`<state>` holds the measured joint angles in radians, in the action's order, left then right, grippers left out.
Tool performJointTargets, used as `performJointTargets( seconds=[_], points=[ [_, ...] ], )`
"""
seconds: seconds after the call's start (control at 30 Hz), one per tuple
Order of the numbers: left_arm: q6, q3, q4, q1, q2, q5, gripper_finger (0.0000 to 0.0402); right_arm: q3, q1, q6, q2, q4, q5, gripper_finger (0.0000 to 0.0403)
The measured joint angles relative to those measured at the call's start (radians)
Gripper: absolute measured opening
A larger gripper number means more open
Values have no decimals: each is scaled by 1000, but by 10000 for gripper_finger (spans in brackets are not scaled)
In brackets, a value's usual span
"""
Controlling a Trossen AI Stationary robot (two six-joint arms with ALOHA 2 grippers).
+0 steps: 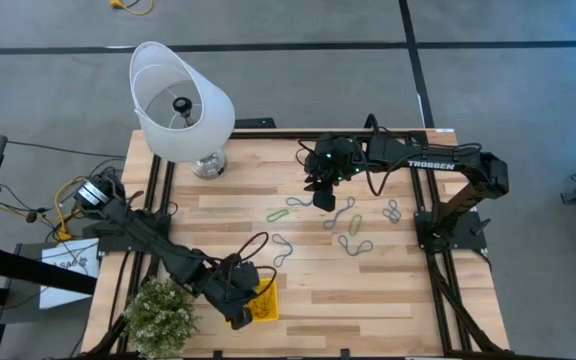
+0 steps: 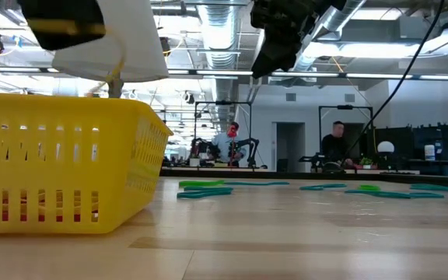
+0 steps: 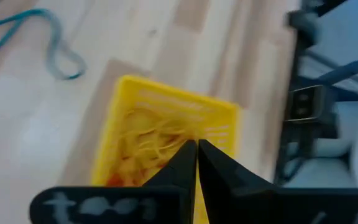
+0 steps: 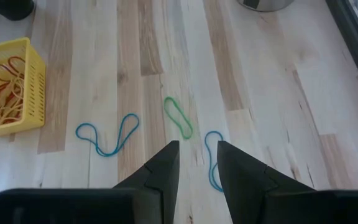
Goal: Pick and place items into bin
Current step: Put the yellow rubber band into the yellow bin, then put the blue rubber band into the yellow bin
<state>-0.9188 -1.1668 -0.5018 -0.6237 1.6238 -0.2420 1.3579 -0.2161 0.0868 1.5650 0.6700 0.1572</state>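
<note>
The yellow bin (image 1: 266, 305) sits near the table's near edge, left of centre, with yellow, orange and red rubber bands (image 3: 148, 140) inside. My left gripper (image 3: 196, 147) hovers over it, shut, with a yellow rubber band hanging from its fingers. Green bands (image 4: 179, 117) and blue bands (image 4: 107, 138) lie flat on the wood in the middle of the table (image 1: 343, 225). My right gripper (image 4: 196, 148) is open and hangs well above them (image 2: 274, 47), clear of the table; a blue band (image 4: 213, 160) lies just beyond its fingertips.
A white lampshade on a metal base (image 1: 181, 100) stands at the far left corner. A green potted plant (image 1: 158, 315) sits at the near left corner beside the bin. Bare wood lies right of the bin. People stand in the room beyond the table (image 2: 337, 144).
</note>
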Motion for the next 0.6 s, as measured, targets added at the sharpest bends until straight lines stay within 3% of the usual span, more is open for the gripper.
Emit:
performJointTargets(
  seconds=[0.43,0.6],
  points=[
    [2,0,-118,78,-25,-5,81,0,0,-8,-2,40,1,102],
    [51,0,-127,130,-102,-44,83,45,-27,17,-54,208,-4,102]
  ],
)
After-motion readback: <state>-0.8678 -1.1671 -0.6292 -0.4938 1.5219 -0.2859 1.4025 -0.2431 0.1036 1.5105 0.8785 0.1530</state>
